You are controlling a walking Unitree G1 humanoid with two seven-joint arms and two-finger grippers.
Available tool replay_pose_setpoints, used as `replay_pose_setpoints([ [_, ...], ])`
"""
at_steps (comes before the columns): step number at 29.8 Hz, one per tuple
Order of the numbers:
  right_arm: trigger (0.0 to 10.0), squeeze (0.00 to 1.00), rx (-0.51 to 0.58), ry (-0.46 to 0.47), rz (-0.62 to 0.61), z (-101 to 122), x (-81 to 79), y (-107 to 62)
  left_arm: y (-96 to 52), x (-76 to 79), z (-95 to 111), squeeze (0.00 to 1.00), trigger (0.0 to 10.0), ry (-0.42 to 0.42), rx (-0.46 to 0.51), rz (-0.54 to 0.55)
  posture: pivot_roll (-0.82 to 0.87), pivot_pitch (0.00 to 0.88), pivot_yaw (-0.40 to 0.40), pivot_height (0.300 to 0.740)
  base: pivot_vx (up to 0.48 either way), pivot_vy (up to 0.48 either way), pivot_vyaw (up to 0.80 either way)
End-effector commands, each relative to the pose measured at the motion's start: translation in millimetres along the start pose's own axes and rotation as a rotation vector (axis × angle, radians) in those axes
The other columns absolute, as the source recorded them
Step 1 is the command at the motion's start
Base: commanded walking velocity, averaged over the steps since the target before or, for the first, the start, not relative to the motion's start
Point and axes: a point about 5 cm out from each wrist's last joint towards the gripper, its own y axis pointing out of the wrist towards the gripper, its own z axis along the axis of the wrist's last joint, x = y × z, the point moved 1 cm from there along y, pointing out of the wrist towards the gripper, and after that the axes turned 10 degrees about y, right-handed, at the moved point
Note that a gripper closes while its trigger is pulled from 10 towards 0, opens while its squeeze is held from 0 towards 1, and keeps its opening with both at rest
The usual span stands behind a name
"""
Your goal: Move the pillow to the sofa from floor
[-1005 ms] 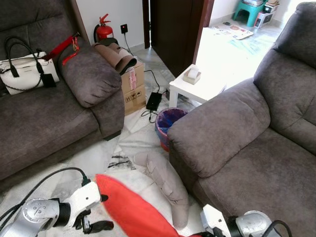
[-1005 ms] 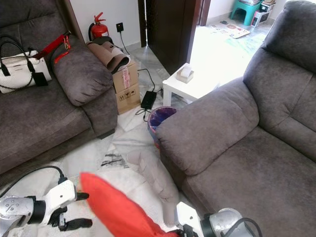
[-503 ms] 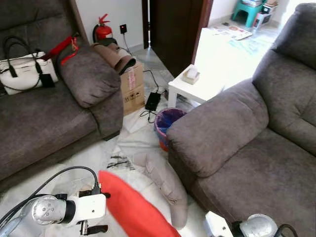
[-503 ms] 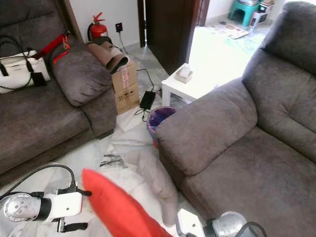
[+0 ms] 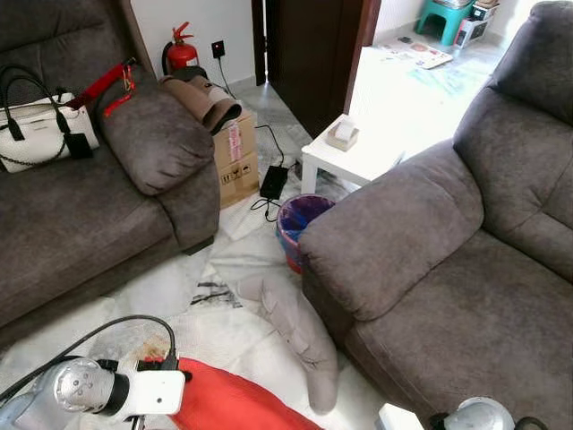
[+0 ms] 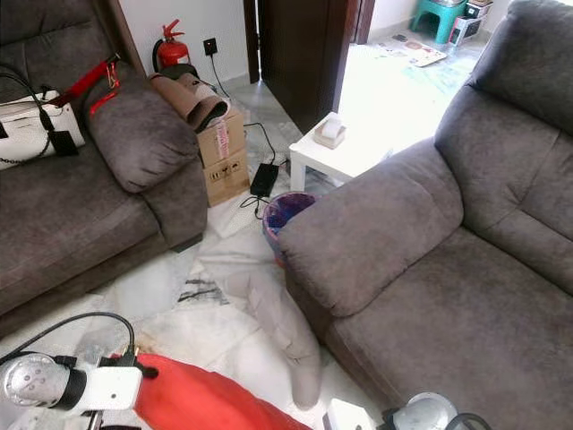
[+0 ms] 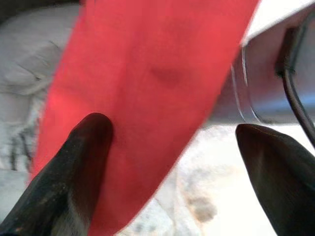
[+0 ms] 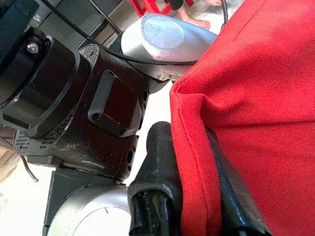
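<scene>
— Where is the bright red fabric pillow (image 5: 228, 403)?
— Low in front of the robot, over the pale marble floor (image 5: 170, 287), between the two arms. The right gripper (image 8: 194, 196) is clenched on its seamed edge, one black finger on each side of the cloth. The left gripper (image 7: 172, 162) stands released, one finger (image 7: 81, 162) lying against the red cloth and the other well apart from it.

— Any writing to read?
— The brown cardboard box (image 5: 235, 157), far ahead of the left gripper, carries a pinkish label and printed marks; they're probably shipping symbols, too small to read.

— Containers?
— A round reddish bin with a blue-purple liner (image 5: 300, 224) sits ahead of the grippers, against the arm of the grey fabric sofa (image 5: 448, 251). Its contents can't be made out. A small box (image 5: 343, 134) rests on the low white desk (image 5: 358, 161) beyond it.
</scene>
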Motion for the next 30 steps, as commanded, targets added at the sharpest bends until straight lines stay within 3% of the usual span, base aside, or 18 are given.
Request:
replay_pose_setpoints([
  [1,10.0,0.00,0.033,-0.041,0.067,10,-8.5,-3.3,2.3,12.1,-14,0.00,10.0,0.010,-0.073,-0.049,0.05,0.159,0.009,0.740,0.000,0.000,0.00],
  [6,10.0,0.00,0.024,-0.035,0.063,7,-9.5,-5.9,4.0,6.2,-20,0.00,10.0,0.060,-0.125,0.026,0.04,0.147,0.007,0.740,0.000,0.000,0.00],
  [7,10.0,0.00,0.024,-0.033,0.062,6,-10.2,-6.8,4.0,-5.2,-17,0.00,10.0,0.060,-0.111,0.108,0.04,0.139,0.007,0.740,0.000,0.000,0.00],
  [10,10.0,0.00,0.020,-0.027,0.061,3,-11.2,-7.5,2.8,-19.9,-7,0.00,10.0,0.083,-0.057,0.188,0.04,0.132,0.006,0.740,0.000,0.000,0.00],
  [13,10.0,0.00,0.020,-0.024,0.063,3,-11.6,-6.7,3.4,-23.6,-4,0.00,10.0,0.100,-0.042,0.195,0.04,0.131,0.005,0.740,0.000,0.000,0.00],
  [18,10.0,0.00,0.025,-0.021,0.065,5,-11.8,-6.3,6.1,-22.0,-13,0.00,10.0,0.155,-0.102,0.177,0.03,0.139,0.001,0.740,0.000,0.000,0.00],
  [30,10.0,0.00,0.022,-0.015,0.060,3,-15.9,-11.7,24.9,0.4,-18,0.00,10.0,0.112,-0.107,0.115,0.00,0.159,-0.004,0.740,0.000,0.000,0.00],
])
